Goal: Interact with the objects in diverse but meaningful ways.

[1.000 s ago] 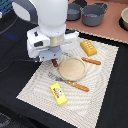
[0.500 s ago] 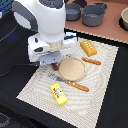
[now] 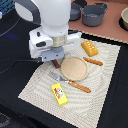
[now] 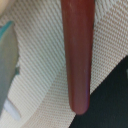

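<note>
Brown and glossy, the sausage (image 4: 77, 55) fills my wrist view as a long smooth rod, its rounded end lying at the mat's edge, where the woven cloth gives way to the dark bench. In the exterior view only its tip (image 3: 56, 63) peeks out from under my wrist, touching or just beside the rim of the round wooden plate (image 3: 74, 68) toward the exterior view's left. My jaws (image 3: 55, 55) hang low over that spot on the beige woven placemat (image 3: 100, 85), but my own white housing hides the fingertips, so I cannot tell whether they are apart or clamped on the sausage. A pale, teal-edged shape sits blurred at the margin of the wrist view; I cannot say what it is. The bright yellow rectangular box (image 3: 59, 94) lies flat near the mat's front edge, well apart from me. The orange-yellow ridged block (image 3: 89, 48) rests at the mat's far side, beyond the plate. An orange-handled fork (image 3: 71, 83) lies between plate and box, and an orange-handled knife (image 3: 93, 61) just beside the plate toward the exterior view's right. Grey pots (image 3: 93, 14) stand on the bench (image 3: 15, 55) beyond the mat.
</note>
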### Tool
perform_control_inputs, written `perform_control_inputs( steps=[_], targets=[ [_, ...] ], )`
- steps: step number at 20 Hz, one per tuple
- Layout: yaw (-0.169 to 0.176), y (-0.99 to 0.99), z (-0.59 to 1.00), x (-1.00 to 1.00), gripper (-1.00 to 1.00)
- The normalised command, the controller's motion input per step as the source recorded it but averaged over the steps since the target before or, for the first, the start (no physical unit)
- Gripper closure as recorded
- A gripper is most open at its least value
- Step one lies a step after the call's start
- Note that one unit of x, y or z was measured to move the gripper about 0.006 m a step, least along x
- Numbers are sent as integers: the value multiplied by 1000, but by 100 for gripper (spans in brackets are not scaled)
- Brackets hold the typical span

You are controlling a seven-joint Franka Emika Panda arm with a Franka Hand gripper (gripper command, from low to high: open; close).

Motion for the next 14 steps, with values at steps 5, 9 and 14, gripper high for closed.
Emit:
perform_control_inputs(
  steps=[5,9,14],
  targets=[
    [2,390,812,-119,-100],
    [0,396,721,-47,-100],
    [0,551,523,39,-100]
  ],
)
